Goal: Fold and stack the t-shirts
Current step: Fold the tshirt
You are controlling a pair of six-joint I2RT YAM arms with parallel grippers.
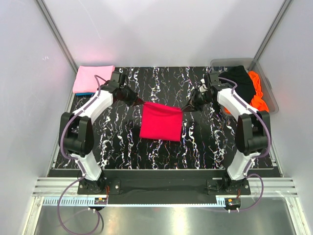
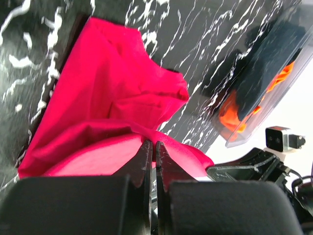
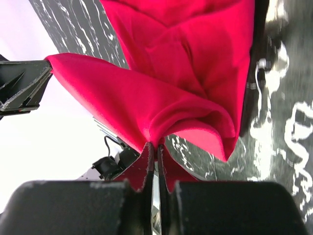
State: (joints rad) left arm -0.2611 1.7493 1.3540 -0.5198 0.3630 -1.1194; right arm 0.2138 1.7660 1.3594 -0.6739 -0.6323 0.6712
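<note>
Left tool (image 2: 152, 144): clenched on one top corner of the crimson t-shirt (image 1: 161, 122). In its wrist view we see the two fingers pressed together, with red cloth bunched at their tips.
Right tool (image 3: 155, 146): clenched on the opposite top corner of the same shirt. We note a fold of cloth pinched between the fingers.
Crimson t-shirt: at the middle of the bench (image 1: 122, 142), between the two arms. Its top edge is stretched from one tool to the other. The rest spreads toward the near edge as a rough rectangle. We cannot tell whether the lower edge lies on the bench or hangs just above it.
Pink t-shirt (image 1: 93, 78): folded flat at the far left corner, well apart from the red one.
Blue t-shirt (image 1: 84, 93): under the pink one; we see only a thin strip at its near edge.
Black t-shirt (image 1: 242, 81): heaped in the clear bin (image 1: 230, 62) at the far right.
Orange t-shirt (image 1: 257, 95): in the same bin, touching the black one on its right side.
</note>
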